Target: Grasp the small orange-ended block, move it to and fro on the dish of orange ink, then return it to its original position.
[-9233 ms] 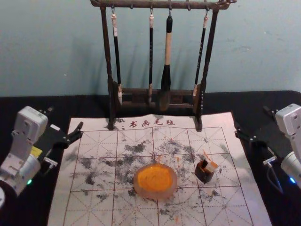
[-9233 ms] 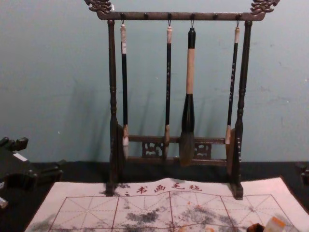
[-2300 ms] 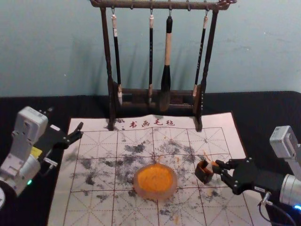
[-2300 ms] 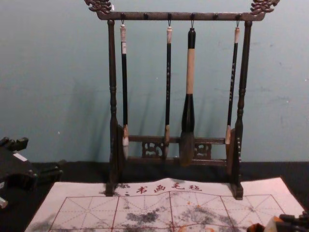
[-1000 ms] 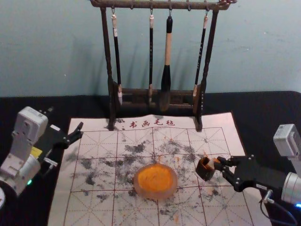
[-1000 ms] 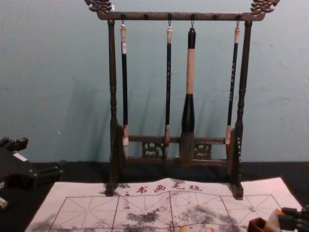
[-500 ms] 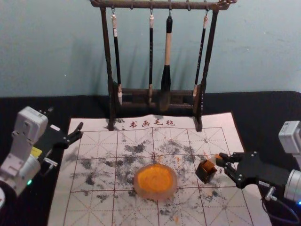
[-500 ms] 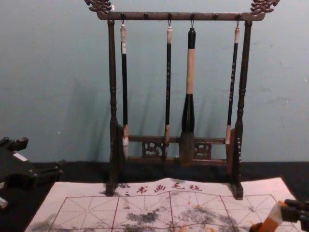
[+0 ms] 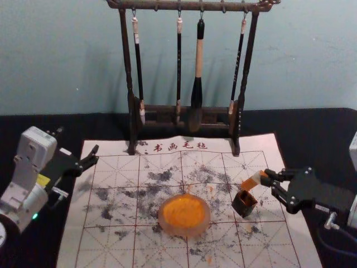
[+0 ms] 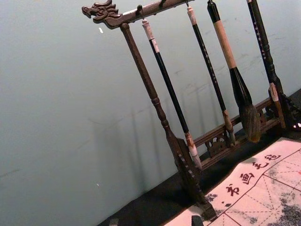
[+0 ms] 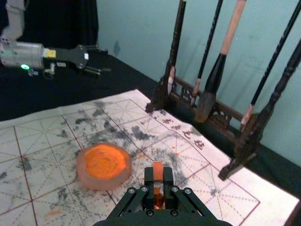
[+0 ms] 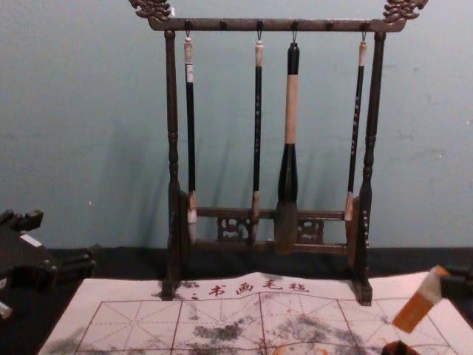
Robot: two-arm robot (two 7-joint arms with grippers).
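Orange end downward, the block (image 12: 417,305) is pinched between the right gripper's (image 11: 158,176) closed fingers, probably so this end meets the ink (image 9: 184,210); the left gripper (image 9: 78,140) rests aside, fingers wide apart.

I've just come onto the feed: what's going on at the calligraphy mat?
The right gripper is shut on the small orange-ended block, holding it tilted in the air just above the small dark box. The dish of orange ink sits on the mat, left of that box, and the block is not over it. The left gripper is idle with fingers open, beyond the mat's left edge.
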